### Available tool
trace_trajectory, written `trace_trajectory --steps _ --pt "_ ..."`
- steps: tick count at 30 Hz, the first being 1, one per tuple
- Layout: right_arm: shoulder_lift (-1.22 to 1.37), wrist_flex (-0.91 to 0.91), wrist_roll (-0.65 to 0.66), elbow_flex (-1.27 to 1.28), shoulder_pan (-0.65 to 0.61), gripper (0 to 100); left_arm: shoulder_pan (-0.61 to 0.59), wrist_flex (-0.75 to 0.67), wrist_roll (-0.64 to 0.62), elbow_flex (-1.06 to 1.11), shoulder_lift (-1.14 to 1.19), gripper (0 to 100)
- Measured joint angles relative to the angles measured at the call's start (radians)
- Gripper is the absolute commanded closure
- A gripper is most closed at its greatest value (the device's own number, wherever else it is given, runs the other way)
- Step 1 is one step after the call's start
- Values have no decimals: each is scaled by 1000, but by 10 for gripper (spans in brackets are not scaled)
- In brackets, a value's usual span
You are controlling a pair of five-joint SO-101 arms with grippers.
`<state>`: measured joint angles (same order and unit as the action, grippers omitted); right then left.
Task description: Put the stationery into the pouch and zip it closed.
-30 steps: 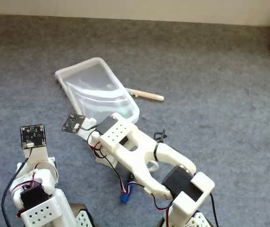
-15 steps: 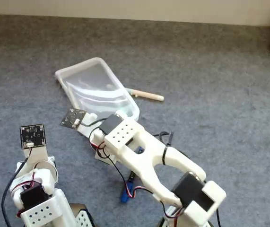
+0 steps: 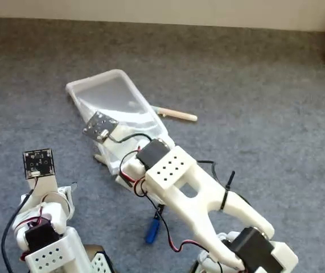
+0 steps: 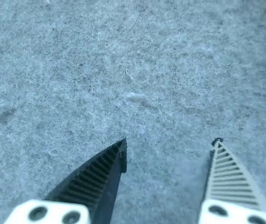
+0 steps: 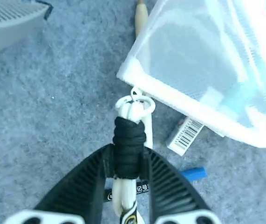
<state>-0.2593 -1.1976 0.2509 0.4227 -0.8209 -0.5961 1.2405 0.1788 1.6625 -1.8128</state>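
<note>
Pouch (image 5: 207, 65) sits just ahead of the right gripper (image 5: 128, 152), which is clamped on a black-wrapped white stick (image 5: 129, 135). Some bits look like they're inside, but a barcoded piece (image 5: 184, 135) beside its tips and a wooden pencil (image 3: 176, 114) past the pouch are left, zip too I'd say. Left gripper (image 4: 170, 142) is open over carpet (image 4: 123, 60).

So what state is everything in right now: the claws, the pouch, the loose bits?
Pouch: near corner lifted off the carpet, things inside; zip open or closed, cannot tell.
Left gripper: open, empty, over carpet.
Right gripper: shut on the zip cord at the pouch's corner.
Wooden pencil: loose on carpet, outside the pouch.
Barcoded white piece: on the carpet beside the pouch.
Blue piece: on carpet, outside.
</note>
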Motion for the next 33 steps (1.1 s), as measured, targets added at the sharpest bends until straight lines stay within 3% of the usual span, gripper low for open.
trace_trajectory --steps 17,20,25,33 --pt "-288 155 -120 222 12 993 319 55 -97 -149 0 686" --pt "-319 183 -140 256 12 993 342 64 -160 -175 -2 635" --pt "-336 195 -143 262 12 993 353 68 -242 -210 -3 632" --pt "-342 195 -143 262 12 993 479 68 -258 -224 -3 632"
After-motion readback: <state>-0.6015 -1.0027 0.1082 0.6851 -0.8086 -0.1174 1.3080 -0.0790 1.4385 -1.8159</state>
